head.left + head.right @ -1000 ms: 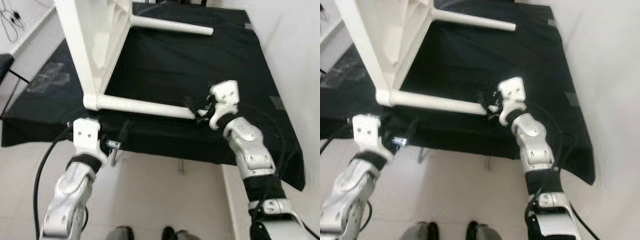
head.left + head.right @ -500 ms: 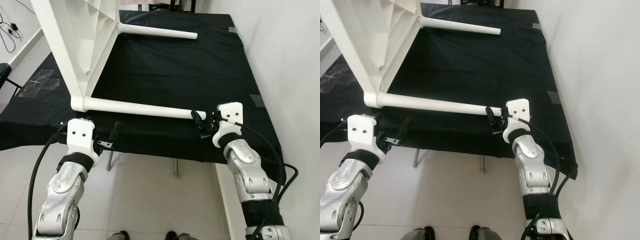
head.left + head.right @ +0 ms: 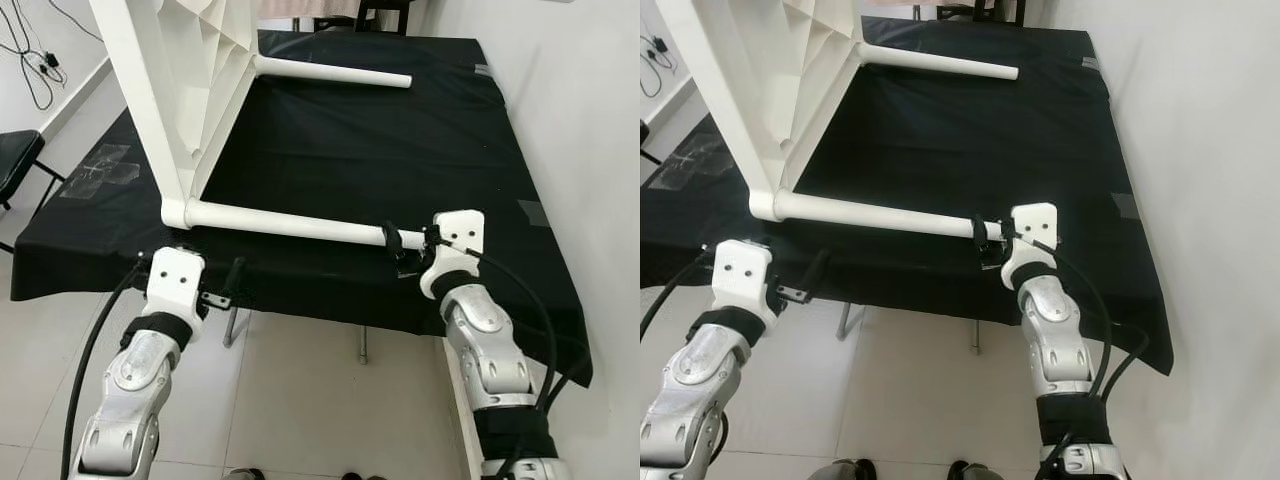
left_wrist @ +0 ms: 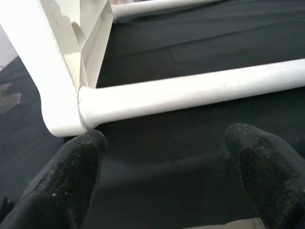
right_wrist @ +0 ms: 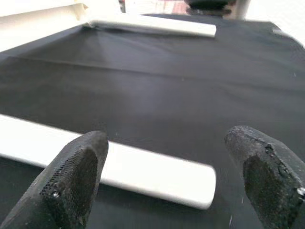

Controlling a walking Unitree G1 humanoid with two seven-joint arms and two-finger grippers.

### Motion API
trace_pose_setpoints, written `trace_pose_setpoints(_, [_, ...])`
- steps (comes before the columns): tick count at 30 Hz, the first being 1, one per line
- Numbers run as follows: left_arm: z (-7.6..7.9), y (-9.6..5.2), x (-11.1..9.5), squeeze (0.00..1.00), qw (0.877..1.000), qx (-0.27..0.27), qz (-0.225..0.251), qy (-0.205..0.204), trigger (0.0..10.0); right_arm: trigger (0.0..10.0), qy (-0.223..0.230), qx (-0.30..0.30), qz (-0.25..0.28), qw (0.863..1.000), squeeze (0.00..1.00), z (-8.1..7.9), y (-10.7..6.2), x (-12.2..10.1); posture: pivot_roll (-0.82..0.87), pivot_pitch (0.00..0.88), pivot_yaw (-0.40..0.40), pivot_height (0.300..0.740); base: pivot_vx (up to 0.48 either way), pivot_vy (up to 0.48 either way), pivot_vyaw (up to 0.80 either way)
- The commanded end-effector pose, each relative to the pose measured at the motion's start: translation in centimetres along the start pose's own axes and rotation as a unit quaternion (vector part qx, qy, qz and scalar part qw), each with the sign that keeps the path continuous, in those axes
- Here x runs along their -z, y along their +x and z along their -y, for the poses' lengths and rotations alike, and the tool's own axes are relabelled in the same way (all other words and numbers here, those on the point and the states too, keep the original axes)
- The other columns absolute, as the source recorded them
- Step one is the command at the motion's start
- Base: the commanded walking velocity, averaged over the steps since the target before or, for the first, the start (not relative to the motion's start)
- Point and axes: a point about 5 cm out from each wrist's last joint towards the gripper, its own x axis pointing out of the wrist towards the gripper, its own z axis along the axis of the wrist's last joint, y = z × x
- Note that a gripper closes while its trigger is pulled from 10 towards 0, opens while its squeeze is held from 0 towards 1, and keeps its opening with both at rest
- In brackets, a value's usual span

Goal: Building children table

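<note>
Since the earlier frame, your right gripper (image 5: 164, 183) backed off the near leg (image 3: 290, 224), fingers spread, empty. Child's table (image 3: 190, 90) stood tipped on black cloth (image 3: 400, 150): stiff, light, slippery; grasp that leg. Left gripper (image 4: 167, 186) gaped beside it.

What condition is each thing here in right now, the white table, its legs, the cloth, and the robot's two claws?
White children's table: tipped on its side on the black cloth.
Near leg: fitted into the tabletop's corner, lying level on the cloth.
Far leg: fitted, lying level.
Black cloth: spread flat over the work table.
Left gripper: open, facing the corner joint.
Right gripper: open, at the near leg's free end.
</note>
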Motion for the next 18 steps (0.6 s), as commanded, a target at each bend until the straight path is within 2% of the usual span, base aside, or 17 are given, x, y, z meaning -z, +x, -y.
trace_pose_setpoints(1, [0.46, 0.21, 0.36, 0.00, 1.000, 0.005, -0.009, -0.016, 10.0, 10.0, 0.004, -0.002, -0.008, 1.000, 0.00, -0.40, -0.12, 0.29, 0.04, 0.159, -0.021, 0.740, 0.000, 0.000, 0.00])
trace_pose_setpoints(8, [0.37, 0.41, 0.00, 0.00, 1.000, 0.004, 0.002, -0.012, 10.0, 10.0, 0.003, 0.002, 0.001, 1.000, 0.00, -0.27, 0.60, -0.40, 0.04, 0.167, -0.020, 0.740, 0.000, 0.000, 0.00])
trace_pose_setpoints(16, [0.17, 0.30, -0.04, 0.00, 1.000, -0.003, 0.003, -0.017, 10.0, 10.0, 0.002, 0.002, 0.002, 1.000, 0.00, -0.25, 0.68, -0.53, 0.04, 0.170, -0.022, 0.740, 0.000, 0.000, 0.00])
trace_pose_setpoints(18, [0.03, 0.31, -0.13, 0.00, 1.000, -0.004, 0.004, -0.020, 10.0, 10.0, 0.003, -0.004, 0.002, 1.000, 0.00, -0.52, 0.62, -0.52, 0.04, 0.172, -0.025, 0.740, 0.000, 0.000, -0.80])
